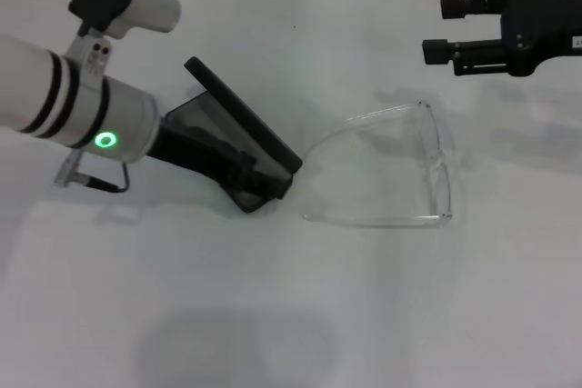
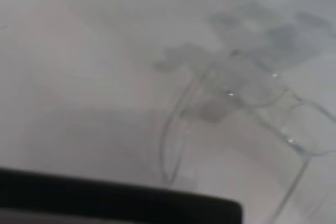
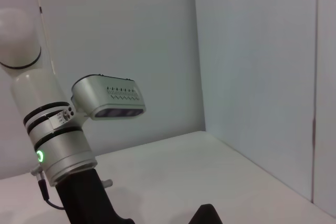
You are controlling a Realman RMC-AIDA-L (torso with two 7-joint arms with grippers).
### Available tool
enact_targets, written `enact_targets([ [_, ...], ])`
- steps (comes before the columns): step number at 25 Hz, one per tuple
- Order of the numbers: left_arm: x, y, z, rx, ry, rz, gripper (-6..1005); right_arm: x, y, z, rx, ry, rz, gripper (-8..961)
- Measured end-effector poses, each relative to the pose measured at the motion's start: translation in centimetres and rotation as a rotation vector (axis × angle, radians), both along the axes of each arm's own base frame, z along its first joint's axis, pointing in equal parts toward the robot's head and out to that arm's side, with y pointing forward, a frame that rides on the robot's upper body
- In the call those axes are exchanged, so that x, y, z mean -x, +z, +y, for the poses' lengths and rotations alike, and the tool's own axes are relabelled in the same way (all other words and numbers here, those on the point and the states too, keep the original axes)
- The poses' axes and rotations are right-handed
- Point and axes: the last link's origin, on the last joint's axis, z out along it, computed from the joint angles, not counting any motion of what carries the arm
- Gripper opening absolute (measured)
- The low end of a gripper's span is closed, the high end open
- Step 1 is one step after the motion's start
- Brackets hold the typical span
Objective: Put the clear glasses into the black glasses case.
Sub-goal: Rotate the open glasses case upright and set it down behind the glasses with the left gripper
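The clear glasses (image 1: 435, 163) lie flat on the white table, arms pointing toward the case, and show again in the left wrist view (image 2: 294, 141). To their left the black glasses case (image 1: 245, 120) stands open, lid tilted up, grey lining showing. My left gripper (image 1: 256, 190) lies low against the case's base, black on black; a dark edge of the case (image 2: 121, 203) fills the near border of the left wrist view. Up at the far right, my right gripper (image 1: 443, 27) hovers open and holds nothing, well behind the glasses.
The white table (image 1: 291, 315) stretches bare in front of the case and glasses. A pale wall with a corner (image 3: 197, 51) rises behind the table. The left arm (image 3: 58, 150) with its green light reaches in from the left.
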Motion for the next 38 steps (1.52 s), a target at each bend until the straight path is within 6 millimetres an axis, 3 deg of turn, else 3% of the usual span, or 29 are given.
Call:
enact_targets([
  [25,-3.6,-2.0,1.6,0.037,-0.071,-0.078,693,-1.0,0.6,-0.4,-0.028,-0.018,0.031,714],
  [38,-2.7,-1.6,1.7,0.021,-0.047,-0.074,694,-1.5,1.1,-0.9,-0.033,-0.023,0.047,714],
])
